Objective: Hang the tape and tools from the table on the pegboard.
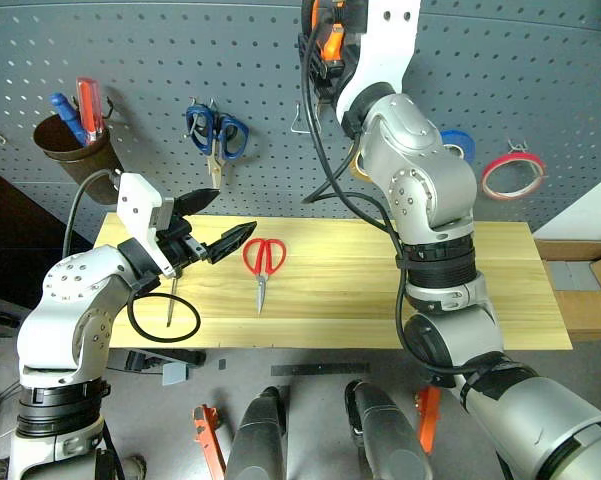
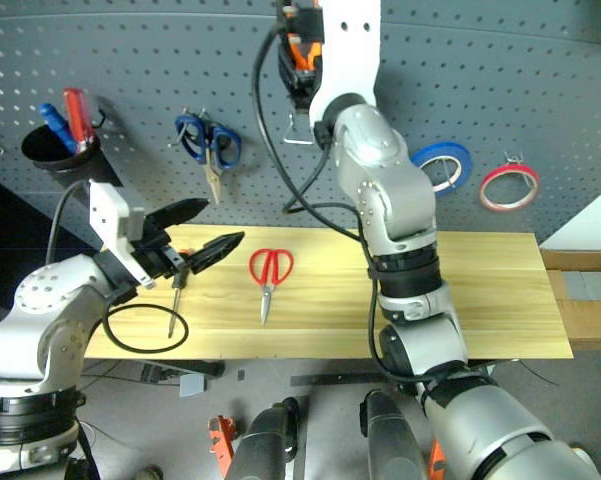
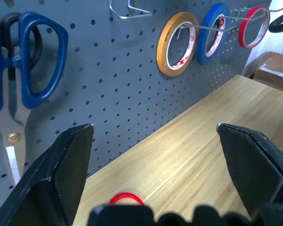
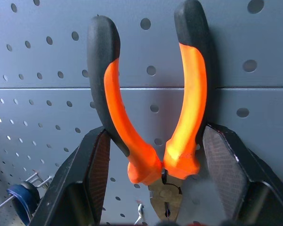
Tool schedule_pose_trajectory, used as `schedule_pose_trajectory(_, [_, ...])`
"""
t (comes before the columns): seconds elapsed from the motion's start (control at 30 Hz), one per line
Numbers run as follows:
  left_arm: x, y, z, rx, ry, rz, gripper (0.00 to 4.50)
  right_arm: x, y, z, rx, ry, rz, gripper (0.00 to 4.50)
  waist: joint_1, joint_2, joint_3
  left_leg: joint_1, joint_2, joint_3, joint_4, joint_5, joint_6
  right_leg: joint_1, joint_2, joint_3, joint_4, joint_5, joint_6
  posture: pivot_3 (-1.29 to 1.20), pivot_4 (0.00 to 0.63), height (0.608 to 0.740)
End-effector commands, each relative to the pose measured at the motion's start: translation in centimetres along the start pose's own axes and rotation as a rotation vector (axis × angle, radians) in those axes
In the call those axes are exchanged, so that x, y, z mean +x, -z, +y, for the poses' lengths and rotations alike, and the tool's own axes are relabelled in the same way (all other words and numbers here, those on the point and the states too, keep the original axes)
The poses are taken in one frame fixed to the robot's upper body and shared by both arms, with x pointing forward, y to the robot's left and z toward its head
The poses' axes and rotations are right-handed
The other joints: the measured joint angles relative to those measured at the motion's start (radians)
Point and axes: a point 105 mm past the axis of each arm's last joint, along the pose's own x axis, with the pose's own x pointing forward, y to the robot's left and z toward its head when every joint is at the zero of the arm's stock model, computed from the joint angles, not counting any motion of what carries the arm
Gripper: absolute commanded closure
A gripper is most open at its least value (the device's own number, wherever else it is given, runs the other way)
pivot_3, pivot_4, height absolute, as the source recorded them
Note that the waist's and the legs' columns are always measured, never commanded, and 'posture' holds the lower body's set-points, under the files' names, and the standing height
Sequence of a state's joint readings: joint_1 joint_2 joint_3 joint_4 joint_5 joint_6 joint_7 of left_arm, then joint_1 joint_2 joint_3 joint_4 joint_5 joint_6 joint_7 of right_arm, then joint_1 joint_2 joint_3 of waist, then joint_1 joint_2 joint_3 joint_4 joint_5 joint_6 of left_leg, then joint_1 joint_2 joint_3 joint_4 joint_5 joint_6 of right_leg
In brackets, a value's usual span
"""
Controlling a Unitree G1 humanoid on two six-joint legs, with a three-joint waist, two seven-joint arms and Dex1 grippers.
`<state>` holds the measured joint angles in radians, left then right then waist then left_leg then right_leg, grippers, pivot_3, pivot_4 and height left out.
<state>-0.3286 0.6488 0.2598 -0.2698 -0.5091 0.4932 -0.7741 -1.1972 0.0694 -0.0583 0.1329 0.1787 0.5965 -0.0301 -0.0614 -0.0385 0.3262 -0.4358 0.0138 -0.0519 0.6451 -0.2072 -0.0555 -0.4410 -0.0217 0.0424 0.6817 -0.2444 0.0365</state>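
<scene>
My right gripper [image 4: 155, 134] is raised high against the pegboard [image 1: 180, 50] and is shut on the orange-and-black pliers [image 4: 155, 117], whose handles point up along the panel. The left gripper [image 1: 230, 212] hangs open and empty just above the left part of the table [image 1: 360, 300]. Under it lies the slim screwdriver [image 2: 175, 300], its handle mostly hidden by the fingers. The red-handled scissors [image 1: 263, 262] lie flat on the table to the right of that gripper. The red tape [image 1: 513, 175] hangs on a hook at the pegboard's right.
A brown cup [image 1: 75, 145] with a blue and a red screwdriver hangs at the far left. Blue scissors [image 1: 217, 135] hang beside it. A yellow roll [image 3: 176, 42] and a blue roll [image 3: 212, 30] hang on separate hooks. A black cable loop [image 1: 165, 320] overhangs the table's front.
</scene>
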Motion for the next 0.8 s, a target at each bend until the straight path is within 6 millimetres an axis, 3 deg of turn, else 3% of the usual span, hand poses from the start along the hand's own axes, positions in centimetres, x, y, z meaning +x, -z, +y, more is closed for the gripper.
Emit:
schedule_pose_trajectory(0.03, [0.3,-1.5,-0.4,0.043,0.020,-0.043,0.00,-0.5,-0.8,0.3,-0.001,-0.004,-0.031,2.00,0.003,0.000,0.000,0.000,0.000,0.000,0.000,0.000,0.000,0.000,0.000,0.000,0.000,0.000,0.000,0.00,0.249,0.740])
schedule_pose_trajectory(0.23, [0.9,-1.4,-0.7,0.043,0.032,-0.047,0.00,-1.3,1.2,1.5,0.013,-0.020,0.020,2.00,0.003,0.000,0.000,0.000,0.000,0.000,-0.002,0.000,0.000,0.000,0.000,0.000,0.000,0.000,0.000,-0.01,0.252,0.740])
schedule_pose_trajectory(0.37, [1.2,-1.4,-0.7,0.047,0.034,-0.050,0.00,-1.5,1.5,1.8,0.007,-0.020,0.024,2.01,0.002,0.000,0.000,0.000,0.000,0.001,-0.002,0.000,0.000,-0.001,0.000,0.000,-0.001,0.000,0.000,-0.01,0.253,0.740])
schedule_pose_trajectory(0.5, [1.4,-1.4,-0.8,0.055,0.035,-0.053,0.00,-1.8,-1.5,1.4,-0.135,-0.004,-0.104,2.01,0.003,0.000,0.000,0.000,0.000,0.001,-0.002,0.000,0.000,-0.001,0.000,0.000,-0.001,0.000,0.000,-0.01,0.251,0.740])
schedule_pose_trajectory(0.63, [1.5,-1.3,-1.0,0.064,0.041,-0.053,0.00,-2.5,-3.1,2.2,-0.185,-0.049,-0.146,2.01,0.004,0.000,0.000,-0.001,0.000,0.000,-0.002,0.000,0.000,-0.001,0.000,0.000,-0.001,0.000,0.000,-0.01,0.252,0.740])
schedule_pose_trajectory(0.8, [1.7,-1.1,-1.0,0.072,0.042,-0.053,0.00,-3.0,-3.0,2.4,-0.189,-0.106,-0.110,2.01,0.004,0.000,0.000,-0.001,0.000,0.001,-0.002,0.000,0.000,-0.001,0.000,0.000,-0.001,0.000,0.000,-0.03,0.256,0.740])
